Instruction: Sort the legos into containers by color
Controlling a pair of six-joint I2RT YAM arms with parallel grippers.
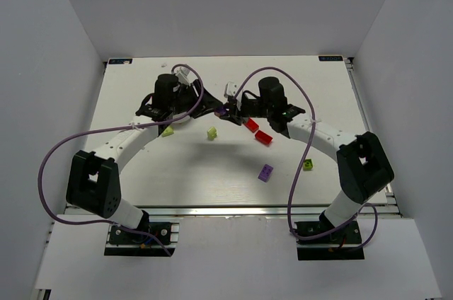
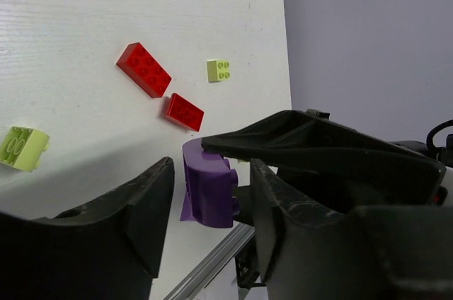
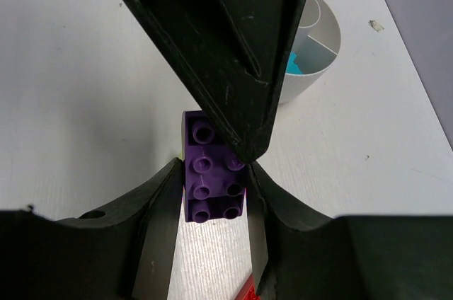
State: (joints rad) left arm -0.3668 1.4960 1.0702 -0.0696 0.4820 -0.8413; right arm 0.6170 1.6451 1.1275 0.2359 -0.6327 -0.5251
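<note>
As both arms meet over the far middle of the white table (image 1: pixel 212 194), we see the right gripper (image 3: pixel 214 169) pinching a small purple studded plastic brick (image 3: pixel 212 180) between its two black fingers, the studs facing its wrist camera. The left gripper (image 2: pixel 212 171) brackets the same brick from the opposite side. Its jaws are spread, with slim gaps showing on either flank. The brick sits between the two grippers, outside the low round white plastic dish (image 3: pixel 311 77). That dish lies just beyond the left gripper's finger, and a cyan brick (image 3: pixel 292 63) rests in one of its wedge compartments. Loose on the tabletop we count two red bricks (image 1: pixel 251 124) (image 1: pixel 263 137) lying close together, four lime-green bricks (image 1: pixel 167 131) (image 1: pixel 211 133) (image 1: pixel 308 165) well apart, and a second purple brick (image 1: pixel 265 172) nearer the arm bases.
</note>
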